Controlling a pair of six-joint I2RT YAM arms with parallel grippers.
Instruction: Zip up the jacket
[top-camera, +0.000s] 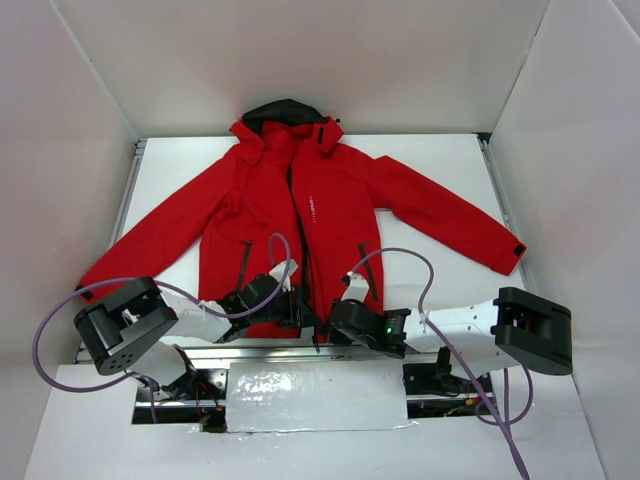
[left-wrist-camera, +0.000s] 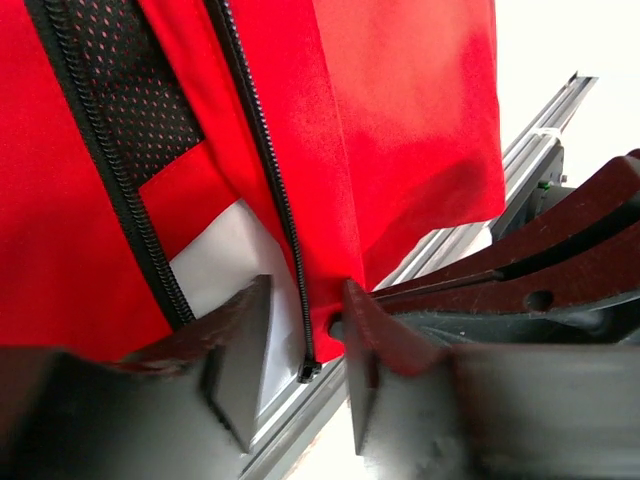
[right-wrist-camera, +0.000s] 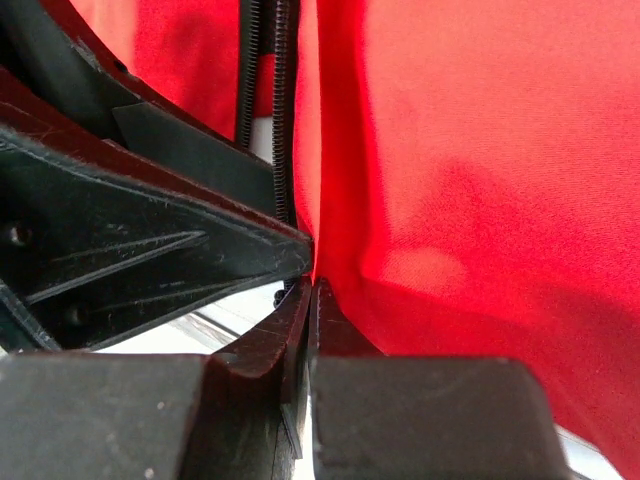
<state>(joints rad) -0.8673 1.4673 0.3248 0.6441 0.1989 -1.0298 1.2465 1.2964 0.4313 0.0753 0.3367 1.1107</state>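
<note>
The red jacket (top-camera: 335, 200) lies flat and face up on the white table, hood at the far end, its front open. The central zipper (top-camera: 300, 225) runs down to the near hem. My left gripper (top-camera: 298, 310) is at that hem. In the left wrist view it (left-wrist-camera: 307, 300) stands open, with the right-hand zipper tape and its bottom end (left-wrist-camera: 309, 370) between the fingers, untouched. My right gripper (top-camera: 326, 326) comes in from the right. In its own view it (right-wrist-camera: 311, 290) is shut on the jacket's hem edge (right-wrist-camera: 420, 200) beside the zipper teeth (right-wrist-camera: 283, 150).
A metal rail (top-camera: 260, 352) runs along the table's near edge just under the hem. White walls enclose the table on three sides. Purple cables (top-camera: 400, 255) arc over the jacket's lower part. A silvery plate (top-camera: 315, 395) sits between the arm bases.
</note>
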